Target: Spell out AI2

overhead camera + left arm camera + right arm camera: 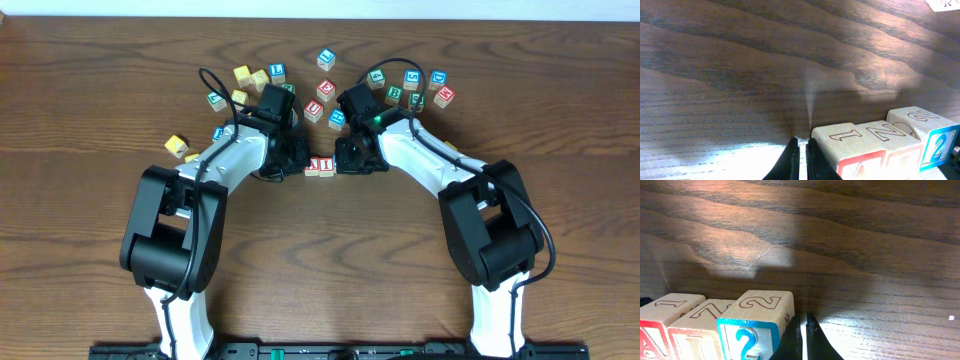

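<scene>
Three task cubes sat in one tight row at mid-table between the two arms: A cube (845, 142), I cube (890, 140), 2 cube (935, 142), side faces touching, reading A-I-2 in the right wrist view. Left gripper (803, 160) had its fingers pressed together on nothing, tips down at the table (100, 60), right at the A end of the row; actual contact couldn't be confirmed. Right gripper (803, 337) was likewise pinched closed and empty, just beside the 2 end. Handling, my read: small wooden blocks, light, rigid, not fragile, flat parallel faces, so easy to pinch. The painted faces might be a bit slick, and they'd likely slide readily on the wood top. With the row packed, the inner faces were blocked, so any pickup should take the front and back faces at mid-height. Pushing an end with closed tips would need to be centred or the block would likely yaw. Counts: one A, one I, one 2. Beyond the row, loose cubes (326, 58) lay scattered, roughly a dozen and a half, including at least four yellow cubes (242, 73). The arms hid some, so no exact total.
</scene>
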`<state>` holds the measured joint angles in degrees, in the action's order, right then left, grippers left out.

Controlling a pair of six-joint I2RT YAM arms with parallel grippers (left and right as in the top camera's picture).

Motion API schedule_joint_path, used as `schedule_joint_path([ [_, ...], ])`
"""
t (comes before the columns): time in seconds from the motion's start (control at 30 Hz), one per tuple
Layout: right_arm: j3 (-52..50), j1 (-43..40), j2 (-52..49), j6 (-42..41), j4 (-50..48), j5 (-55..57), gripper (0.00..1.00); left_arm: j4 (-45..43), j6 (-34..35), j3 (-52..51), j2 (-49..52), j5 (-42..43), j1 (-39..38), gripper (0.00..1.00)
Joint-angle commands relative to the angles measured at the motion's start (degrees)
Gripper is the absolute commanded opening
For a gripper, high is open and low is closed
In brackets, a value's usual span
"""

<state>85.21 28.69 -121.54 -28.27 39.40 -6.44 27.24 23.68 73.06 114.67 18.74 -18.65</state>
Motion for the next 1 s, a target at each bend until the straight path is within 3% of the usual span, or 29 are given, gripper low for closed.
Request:
schedule_joint_path([
  [0.0,-0.1,0.5,-0.5,0.1,-0.2,-0.3,0.01,0.6,-1.4,-0.1,0.9,-1.4,-0.1,0.08],
  [0.53,0.0,-1.3,4.7,0.5,2.2,3.1,0.01,1.9,-7.1,2.4,-0.4,-4.1,2.9,0.08],
  [0.97,0.0,0.7,9.1,2.6,2.8,-1.2,0.01,8.7,-9.1,8.3,-18.9,-8.5,11.6,0.08],
])
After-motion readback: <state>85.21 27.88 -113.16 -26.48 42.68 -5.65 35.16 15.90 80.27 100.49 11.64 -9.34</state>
